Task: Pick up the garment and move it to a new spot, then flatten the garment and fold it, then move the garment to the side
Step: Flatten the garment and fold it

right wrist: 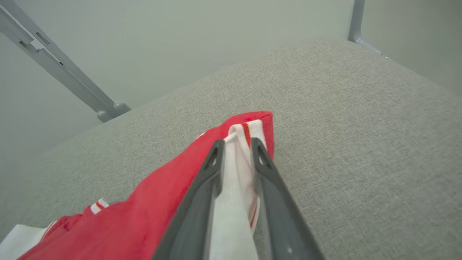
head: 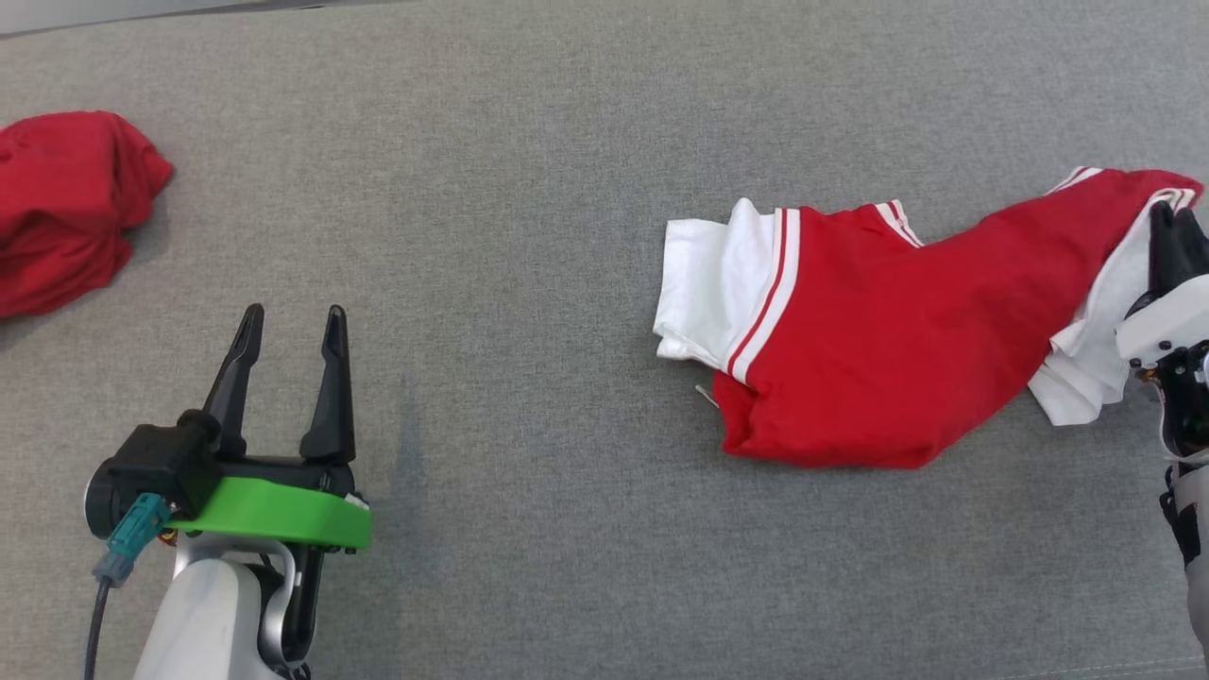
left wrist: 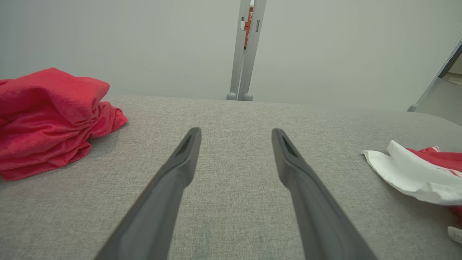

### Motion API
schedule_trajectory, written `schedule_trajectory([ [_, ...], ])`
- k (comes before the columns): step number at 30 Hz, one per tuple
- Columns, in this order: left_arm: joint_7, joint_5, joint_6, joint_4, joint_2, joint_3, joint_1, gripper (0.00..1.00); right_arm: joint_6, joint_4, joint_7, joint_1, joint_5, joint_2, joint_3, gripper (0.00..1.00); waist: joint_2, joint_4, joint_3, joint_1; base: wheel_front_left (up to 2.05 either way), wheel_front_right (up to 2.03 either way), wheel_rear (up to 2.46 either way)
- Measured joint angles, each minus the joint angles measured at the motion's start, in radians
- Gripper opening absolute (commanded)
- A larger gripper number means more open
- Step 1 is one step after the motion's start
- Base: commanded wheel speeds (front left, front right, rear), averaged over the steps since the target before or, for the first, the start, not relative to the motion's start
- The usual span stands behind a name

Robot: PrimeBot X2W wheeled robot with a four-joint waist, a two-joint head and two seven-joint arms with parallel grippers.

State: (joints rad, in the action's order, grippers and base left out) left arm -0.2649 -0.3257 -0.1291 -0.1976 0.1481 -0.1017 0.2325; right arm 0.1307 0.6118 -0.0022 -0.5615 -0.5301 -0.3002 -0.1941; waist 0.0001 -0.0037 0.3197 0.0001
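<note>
Nearest the robot, at the lower left of the head view, the left gripper (head: 294, 316) stands over the grey fabric-covered surface (head: 529, 189). Its two dark fingers are spread wide and grasp nothing; the tips are clear of the cover. At the right edge of that view the right gripper (head: 1171, 222) points up the picture, its fingers set into the right end of the garment (head: 869, 349). The garment is red with white panels and red-and-white striped trim. It lies rumpled on the surface right of centre. A white, striped part forms its left end, a red body fills the middle, and its upper right corner is drawn out to the right gripper. In the right wrist view a white striped band of the garment runs up between the two fingers, with red cloth lying against the outer side of the left one and a red corner showing just past the fingertips. The jaws stand narrowly apart with the band between them; whether they pinch it or have let go cannot be told. The garment lies well apart from the left gripper, off to its right, and its white end shows at the right edge of the left wrist view. Farther off, at the far left, a bundled red cloth (head: 66, 198) rests on the surface, well apart from the garment. Beyond the surface's far edge stand grey metal posts (left wrist: 245, 54) against a pale wall (left wrist: 108, 36).
</note>
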Motion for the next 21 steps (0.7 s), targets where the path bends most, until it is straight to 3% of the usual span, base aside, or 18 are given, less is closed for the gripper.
schedule_trajectory([
  [4,0.000,-0.007,0.000,-0.018,-0.007,-0.011,-0.010,1.00,0.000,-0.008,-0.073,0.028,0.043,0.006,0.026,1.00,0.0000,0.005,-0.030,0.0000,0.00,0.00,0.00],
  [10,0.000,-0.008,0.000,-0.029,-0.014,-0.022,-0.046,1.00,0.000,-0.174,-0.172,0.129,0.067,0.059,0.122,1.00,0.0000,0.001,-0.111,-0.0001,0.00,0.00,0.00],
  [16,0.000,-0.008,0.000,-0.033,-0.027,-0.032,-0.083,1.00,0.000,-0.346,-0.190,0.298,0.036,0.085,0.230,1.00,0.0000,-0.012,-0.191,-0.0001,0.00,0.00,0.00],
  [21,0.000,-0.012,0.000,-0.032,-0.033,-0.034,-0.101,1.00,0.000,-0.398,-0.179,0.385,0.022,0.090,0.261,1.00,0.0000,-0.015,-0.232,-0.0001,0.00,0.00,0.00],
])
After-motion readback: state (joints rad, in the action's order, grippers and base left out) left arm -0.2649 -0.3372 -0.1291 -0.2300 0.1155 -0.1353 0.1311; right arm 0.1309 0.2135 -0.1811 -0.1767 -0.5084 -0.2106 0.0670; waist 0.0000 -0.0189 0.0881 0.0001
